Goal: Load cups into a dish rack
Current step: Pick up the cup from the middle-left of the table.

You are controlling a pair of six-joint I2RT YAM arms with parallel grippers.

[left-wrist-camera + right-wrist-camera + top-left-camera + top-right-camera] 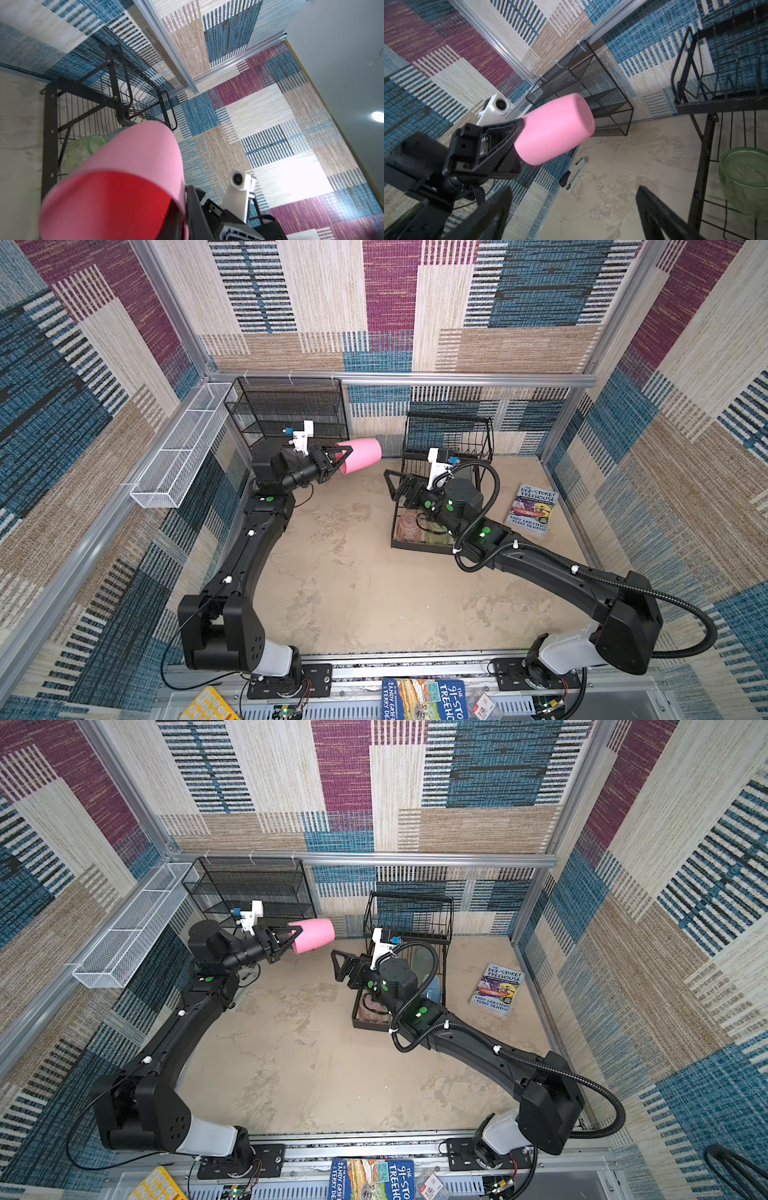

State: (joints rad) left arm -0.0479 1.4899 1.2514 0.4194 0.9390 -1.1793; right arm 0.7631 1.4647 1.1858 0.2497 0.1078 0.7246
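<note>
Left gripper clamping pink cup, green tumbler inside dish rack

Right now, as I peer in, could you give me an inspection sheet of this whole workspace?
Surface: beige mottled table.
Job's things: pink cup held sideways in the air; peach-pink cup and green tumbler in the lower tray of the dish rack.
Clutter: book beside the rack; stapler by the black mesh shelf unit; white mesh basket along the side rail.
Grippers: left gripper shut on the pink cup's rim; right gripper open, empty, near the rack.
Cables: black corrugated hose looping along the right arm; thin black cable by the left arm's base.
Surroundings: patchwork woven wall panels, aluminium frame.
</note>
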